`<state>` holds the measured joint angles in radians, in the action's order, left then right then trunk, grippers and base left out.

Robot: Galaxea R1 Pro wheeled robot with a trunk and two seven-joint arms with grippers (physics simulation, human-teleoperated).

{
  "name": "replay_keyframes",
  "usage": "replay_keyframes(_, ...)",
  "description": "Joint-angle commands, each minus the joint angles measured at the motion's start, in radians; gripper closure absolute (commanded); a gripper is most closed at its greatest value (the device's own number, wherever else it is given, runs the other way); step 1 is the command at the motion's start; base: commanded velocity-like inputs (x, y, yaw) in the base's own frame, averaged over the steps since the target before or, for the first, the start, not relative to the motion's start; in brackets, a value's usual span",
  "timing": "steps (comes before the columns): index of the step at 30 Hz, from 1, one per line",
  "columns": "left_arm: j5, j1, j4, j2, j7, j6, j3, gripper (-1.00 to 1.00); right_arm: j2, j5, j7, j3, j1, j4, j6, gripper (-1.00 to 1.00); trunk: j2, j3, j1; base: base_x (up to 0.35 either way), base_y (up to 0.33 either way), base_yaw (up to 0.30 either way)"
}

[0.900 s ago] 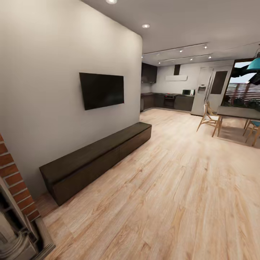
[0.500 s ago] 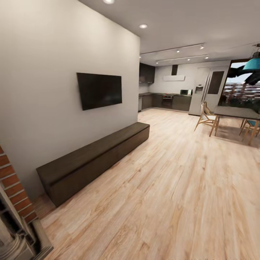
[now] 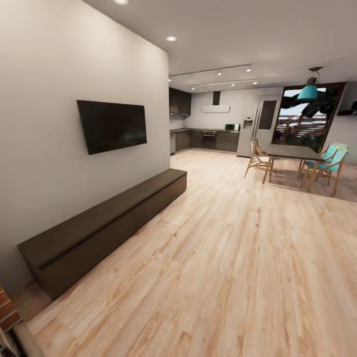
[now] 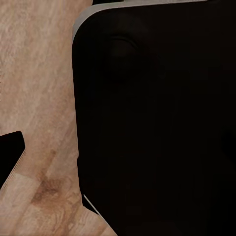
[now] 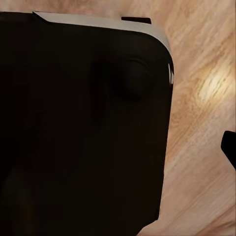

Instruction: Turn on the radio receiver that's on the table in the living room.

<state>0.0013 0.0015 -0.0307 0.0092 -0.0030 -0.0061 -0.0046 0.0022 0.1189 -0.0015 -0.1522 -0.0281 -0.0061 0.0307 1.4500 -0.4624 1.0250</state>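
The radio receiver and the low grey table are out of view. Light wood plank floor (image 3: 238,258) stretches ahead toward a kitchen. In the left wrist view a black rounded panel (image 4: 157,118) of my own body hangs over the floor, and a dark fingertip (image 4: 10,152) pokes in at the edge. The right wrist view has a similar black panel (image 5: 83,123) and a dark fingertip (image 5: 229,147) over the planks. Neither view lets me see how the jaws stand.
A long dark wooden bench cabinet (image 3: 104,223) runs along the left wall under a wall TV (image 3: 111,125). A dining table (image 3: 292,151) with wooden and teal chairs (image 3: 329,161) stands far right under a teal lamp (image 3: 308,91). A brick corner (image 3: 6,310) sits at bottom left.
The whole view has swung to the right: the camera turned. The brick fireplace has slid almost out at the left, and the dining table and teal chairs have come more fully into view.
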Motion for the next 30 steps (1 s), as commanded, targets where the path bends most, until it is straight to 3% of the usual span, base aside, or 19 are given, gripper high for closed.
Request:
replay_keyframes(1, 0.000, 0.000, 0.000, 0.000, 0.000, 0.000, 0.000, -1.00, 0.000, 0.006, 0.000, -0.006, 0.000, 0.000, 0.000, -1.00, 0.000, 0.000, 0.000, 0.000, 0.000, -0.273)
replay_keyframes(5, 0.000, 0.000, 0.000, 0.000, 0.000, 0.000, 0.000, -1.00, 0.001, 0.028, 0.000, -0.028, -0.001, 0.000, 0.000, -1.00, 0.000, 0.002, 0.000, 0.000, 0.000, -0.273)
replay_keyframes(6, 0.000, 0.000, 0.000, 0.000, 0.000, 0.000, 0.000, -1.00, 0.000, 0.056, 0.000, -0.193, -0.001, 0.000, 0.000, -1.00, 0.000, 0.003, 0.000, 0.000, 0.000, -0.273)
replay_keyframes(30, 0.000, 0.000, 0.000, 0.000, 0.000, 0.000, 0.000, -1.00, -0.001, 0.056, 0.000, -0.194, -0.001, 0.000, 0.000, -1.00, 0.000, 0.014, 0.000, 0.000, 0.000, -0.273)
